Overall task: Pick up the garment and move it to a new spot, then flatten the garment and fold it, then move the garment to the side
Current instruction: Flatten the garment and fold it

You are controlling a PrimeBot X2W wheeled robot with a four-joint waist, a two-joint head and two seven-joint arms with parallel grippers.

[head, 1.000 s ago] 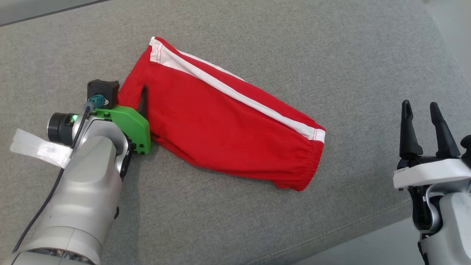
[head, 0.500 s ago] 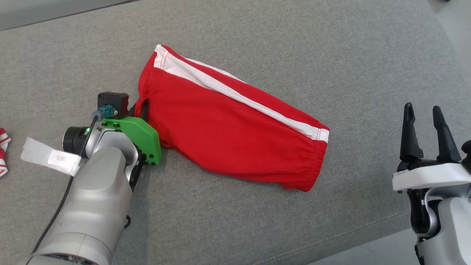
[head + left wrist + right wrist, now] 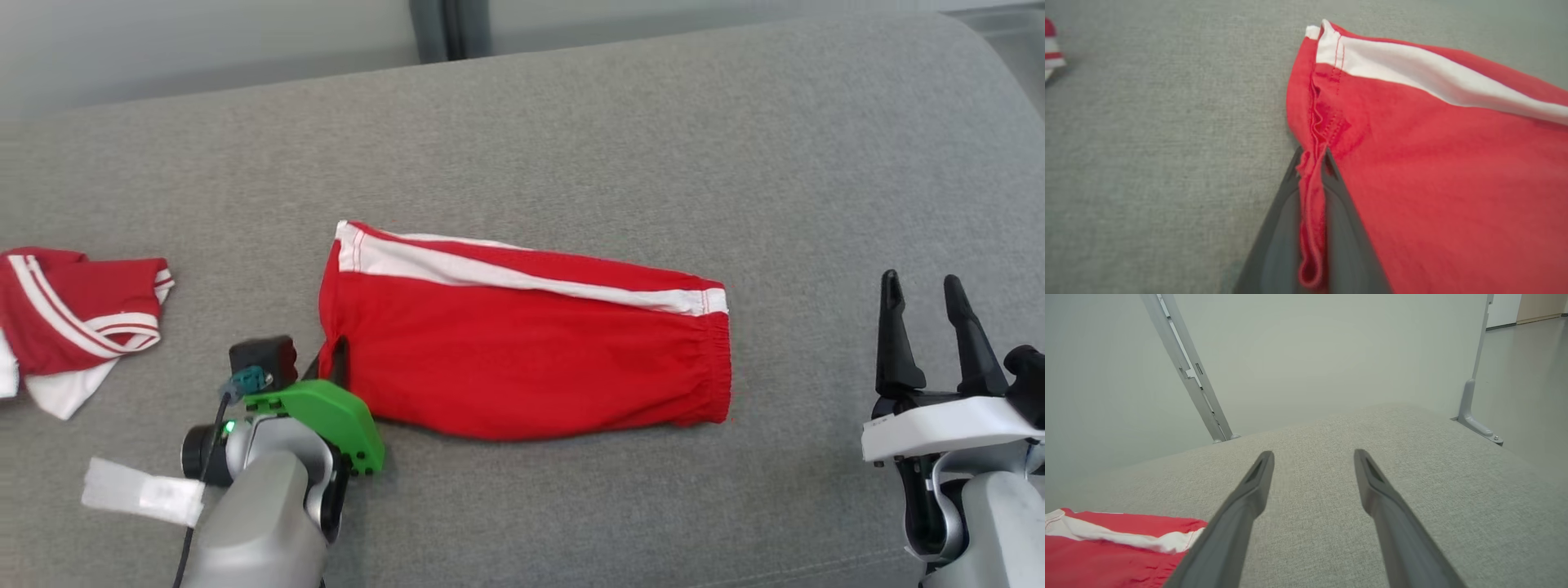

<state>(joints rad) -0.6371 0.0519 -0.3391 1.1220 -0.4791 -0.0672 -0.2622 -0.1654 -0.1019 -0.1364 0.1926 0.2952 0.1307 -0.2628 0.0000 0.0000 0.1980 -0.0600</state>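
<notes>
- While the red garment (image 3: 522,359) lies flat on the grey cushion (image 3: 571,131), its length runs left to right, with a white stripe along the far edge and a gathered waistband at the right end.
- At the garment's near-left corner, the left gripper (image 3: 1312,157) is clamped tight on the hem, a fold of red cloth pinched between its dark fingers (image 3: 1284,220).
- At the near right, the right gripper (image 3: 927,286) sits well apart from the garment, fingers spread wide and holding nothing.
- A crumpled red-and-white cloth (image 3: 73,310) lies at the left.
</notes>
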